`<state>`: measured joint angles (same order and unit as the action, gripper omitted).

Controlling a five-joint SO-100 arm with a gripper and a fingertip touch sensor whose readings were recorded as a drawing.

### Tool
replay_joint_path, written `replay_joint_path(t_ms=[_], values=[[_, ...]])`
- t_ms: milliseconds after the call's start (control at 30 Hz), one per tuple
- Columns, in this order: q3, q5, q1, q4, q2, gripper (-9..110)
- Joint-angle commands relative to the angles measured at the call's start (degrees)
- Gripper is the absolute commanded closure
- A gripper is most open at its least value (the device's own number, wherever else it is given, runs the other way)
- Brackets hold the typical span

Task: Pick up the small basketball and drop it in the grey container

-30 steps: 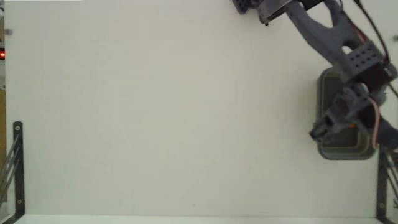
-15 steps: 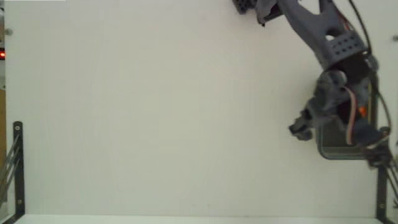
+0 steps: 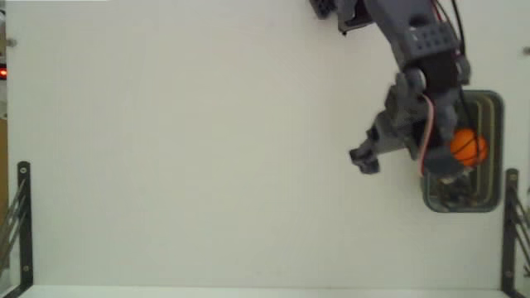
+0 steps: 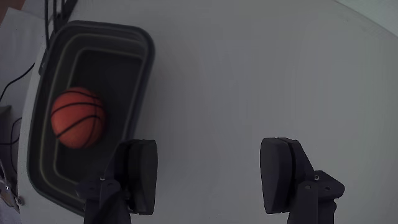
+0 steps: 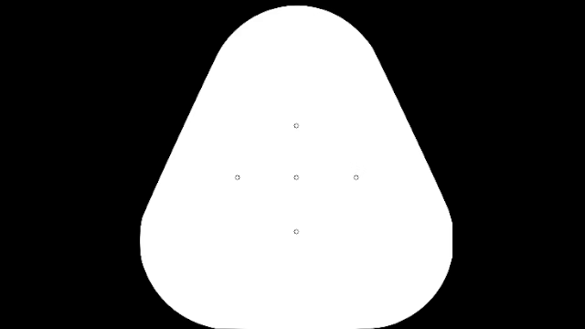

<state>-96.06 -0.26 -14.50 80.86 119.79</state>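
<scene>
My gripper [image 4: 208,174] stands wide apart with nothing between its jaws; in the wrist view only the bare white table [image 4: 261,81] shows in the gap. The small basketball [image 4: 77,118] lies inside the grey container [image 4: 134,99], down in its hollow, to the left of my left finger in that view and clear of it. In the fixed view the small basketball [image 3: 469,146] shows as an orange spot within the grey container [image 3: 497,149], at the right side of the table [image 3: 207,149], partly beside my arm [image 3: 418,79].

A second ago my wrist hung right over the container and covered most of its inside; only a tiny bit of orange could be seen there. Half a second ago I had shifted leftward, and only a sliver of orange showed behind my cables. Now my gripper [image 3: 364,159] is further left again, off the container and over open table, and the ball is plainly uncovered in the bin. The container itself sits where it did before, against the right edge.
</scene>
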Motion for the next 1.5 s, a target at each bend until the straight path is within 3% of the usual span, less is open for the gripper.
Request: replay_joint_path(t_ms=[0, 800, 1467], values=[[-2.0, 0.3, 1.9, 1.0, 5.7, -9], [-16.5, 0.3, 13.0, 1.1, 20.4, -9], [-18.5, 0.3, 14.5, 1.1, 22.3, -9]])
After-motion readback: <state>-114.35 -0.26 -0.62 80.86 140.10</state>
